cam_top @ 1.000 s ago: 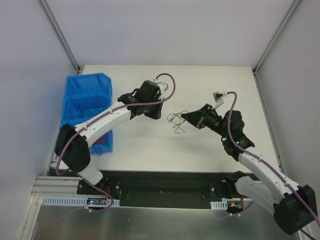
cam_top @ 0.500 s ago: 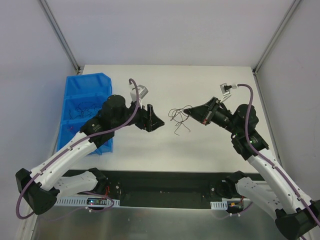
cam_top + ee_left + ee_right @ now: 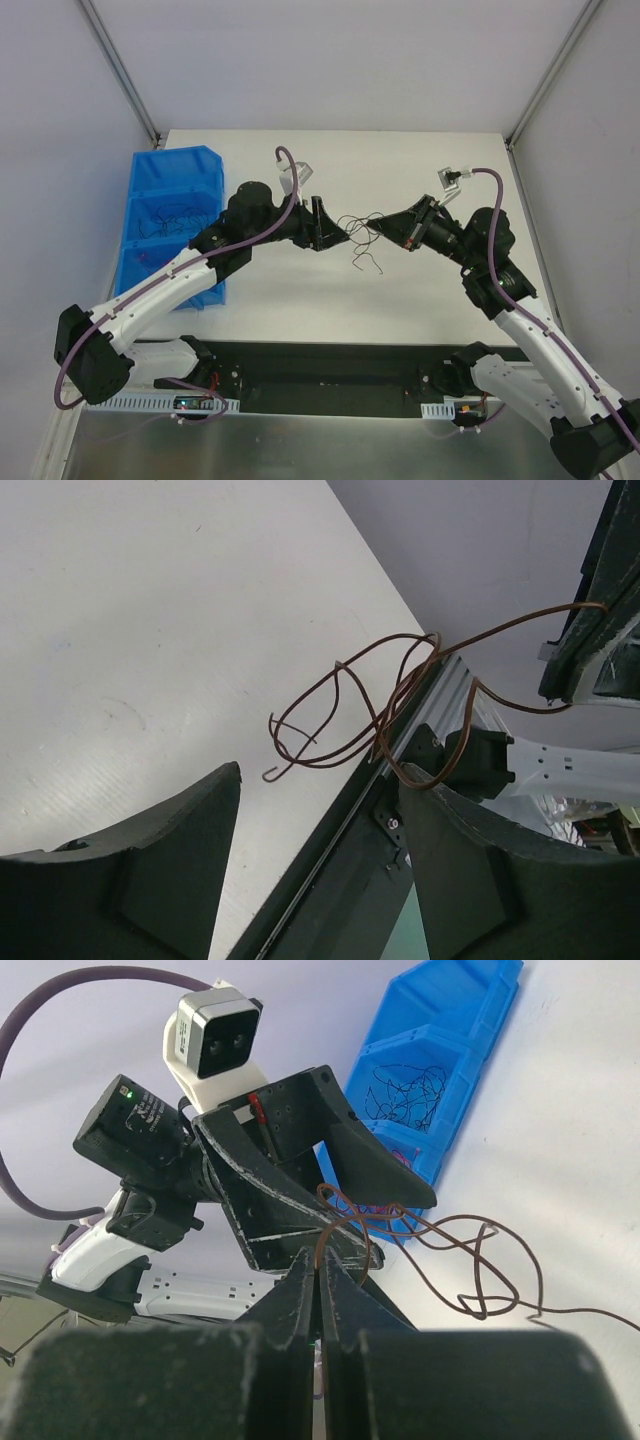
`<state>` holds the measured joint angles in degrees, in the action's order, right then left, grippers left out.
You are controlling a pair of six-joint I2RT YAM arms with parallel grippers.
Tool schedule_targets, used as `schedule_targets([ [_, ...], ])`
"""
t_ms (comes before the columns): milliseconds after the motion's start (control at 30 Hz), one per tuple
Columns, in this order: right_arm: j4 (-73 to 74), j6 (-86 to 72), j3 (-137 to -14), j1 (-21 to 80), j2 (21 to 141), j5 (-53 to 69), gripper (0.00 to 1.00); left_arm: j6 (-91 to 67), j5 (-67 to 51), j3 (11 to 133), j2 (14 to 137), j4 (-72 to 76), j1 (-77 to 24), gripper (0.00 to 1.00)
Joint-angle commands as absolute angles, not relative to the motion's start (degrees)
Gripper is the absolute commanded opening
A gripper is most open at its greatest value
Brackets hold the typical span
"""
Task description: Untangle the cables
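The cables (image 3: 363, 240) are a small tangle of thin brown-red wire hanging well above the white table (image 3: 400, 170) at its middle. My right gripper (image 3: 384, 232) is shut on one strand of them; in the right wrist view that strand rises from the closed fingertips (image 3: 320, 1258) and the loops (image 3: 480, 1260) spread to the right. My left gripper (image 3: 337, 233) is open right beside the tangle on its left. In the left wrist view the loops (image 3: 340, 715) hang ahead of the gripper (image 3: 320, 772), and one loop curls against the right fingertip (image 3: 425, 785).
A blue bin (image 3: 140, 200) stands at the table's left edge with more thin dark wires (image 3: 170, 218) inside; it also shows behind the left gripper (image 3: 400, 1228) as the blue bin (image 3: 450, 1050). The black base rail (image 3: 330, 375) runs along the near edge.
My left arm has risen and moved a little closer to the tangle, and its gripper has opened. My right gripper has kept hold of the cables and lifted slightly.
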<state>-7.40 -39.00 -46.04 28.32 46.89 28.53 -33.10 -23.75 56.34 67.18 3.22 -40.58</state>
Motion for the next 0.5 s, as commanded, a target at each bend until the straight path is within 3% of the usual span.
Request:
schedule_targets([
  [0, -9.2, -40.3, -47.5, 28.1, 46.4, 29.4, 0.00, -34.7, -24.1, 58.9, 67.4, 8.7, -41.5, 0.62],
  [367, -10.8, -41.2, -46.7, 29.2, 46.8, 29.0, 0.00, -33.0, -14.1, 59.6, 69.1, 6.9, -43.9, 0.52],
  [467, -11.9, -42.4, -45.9, 29.9, 46.4, 27.3, 0.00, -31.8, -6.4, 59.5, 69.3, 6.0, -46.5, 0.55],
])
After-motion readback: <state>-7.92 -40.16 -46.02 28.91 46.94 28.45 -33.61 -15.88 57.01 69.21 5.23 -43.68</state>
